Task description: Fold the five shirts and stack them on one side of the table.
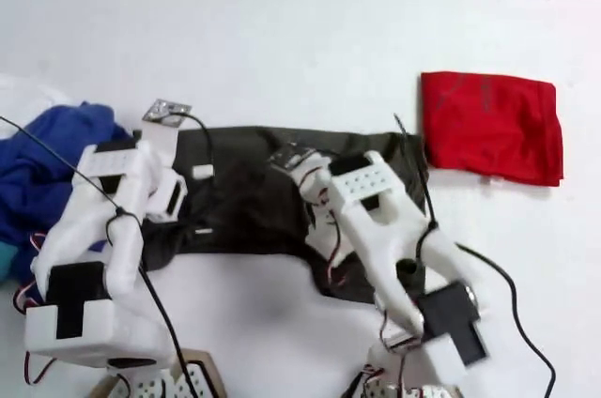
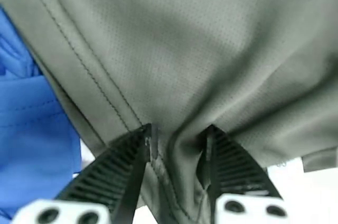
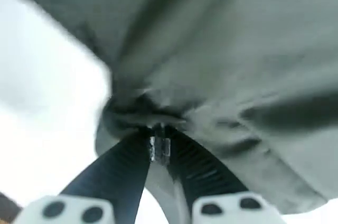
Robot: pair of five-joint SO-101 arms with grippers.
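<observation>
we see the dark grey mesh-fabric shirt [image 1: 249, 196] lying across the white table [image 1: 282, 41], one ridge clamped in the narrowed jaws of the left gripper [image 2: 179, 137] near the crumpled blue shirt [image 1: 47, 149], another fold pinched in the closed right gripper [image 3: 159, 135].

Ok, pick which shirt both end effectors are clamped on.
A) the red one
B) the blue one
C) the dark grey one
C: each wrist view shows the dark grey shirt pinched in the left end effector and the right end effector, while the red shirt lies folded apart and the blue shirt sits bunched.
</observation>
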